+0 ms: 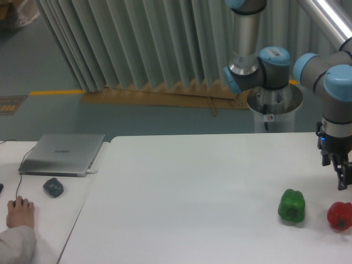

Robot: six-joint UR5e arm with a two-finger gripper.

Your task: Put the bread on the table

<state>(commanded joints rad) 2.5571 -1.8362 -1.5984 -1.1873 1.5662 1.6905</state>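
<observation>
No bread shows anywhere in the camera view. The white table (192,187) fills the lower middle and right. My gripper (344,184) hangs at the far right edge, well above the table surface and above the red pepper (339,215). The frame edge cuts off part of the gripper, but the gap between its fingers (341,177) is visible. It holds nothing.
A green pepper (291,206) stands on the table left of the red one. At the left, a smaller desk carries a shut silver laptop (61,154), a dark grey object (53,187) and a person's hand (20,212). The arm's base (273,104) stands behind the table.
</observation>
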